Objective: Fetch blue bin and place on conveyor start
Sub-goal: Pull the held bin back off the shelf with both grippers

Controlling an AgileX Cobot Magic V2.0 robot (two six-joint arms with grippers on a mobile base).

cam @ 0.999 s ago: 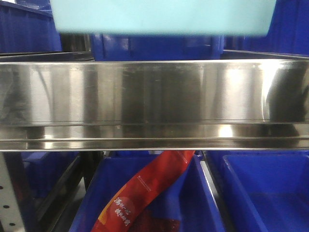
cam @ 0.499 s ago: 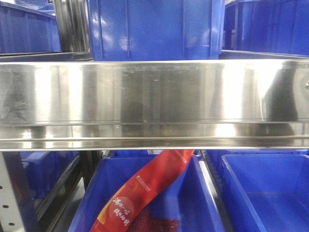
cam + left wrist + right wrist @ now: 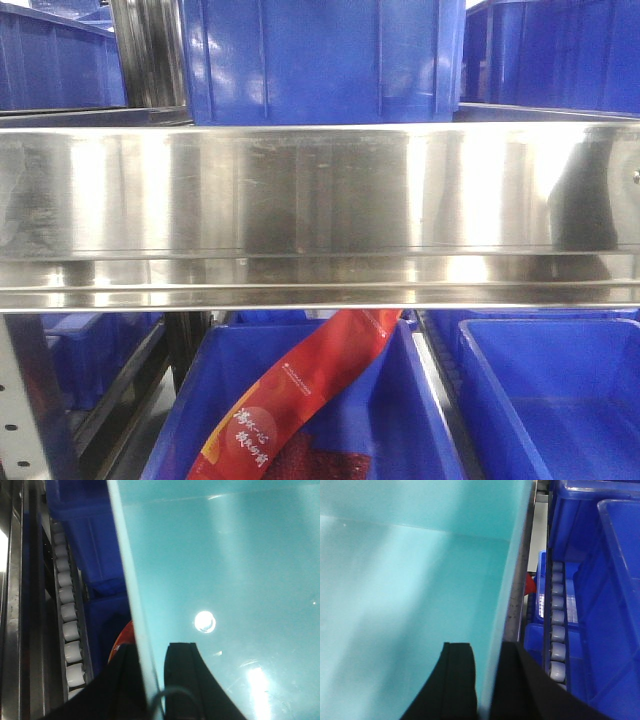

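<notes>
A shiny steel shelf [image 3: 320, 210] runs across with dark blue crates [image 3: 320, 60] above and below, one holding a red bag [image 3: 300, 400], and the left gripper [image 3: 150, 672] and right gripper [image 3: 487, 680] each pinch a wall of the blue bin [image 3: 225, 570] beside the rollers [image 3: 67, 615].

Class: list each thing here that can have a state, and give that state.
bin: held at two walls, empty where seen.
left pincer: shut on bin wall.
right pincer: shut on bin wall.
packet: leaning in middle crate.
middle crate: holds the packet.
right crate: empty where seen.
</notes>
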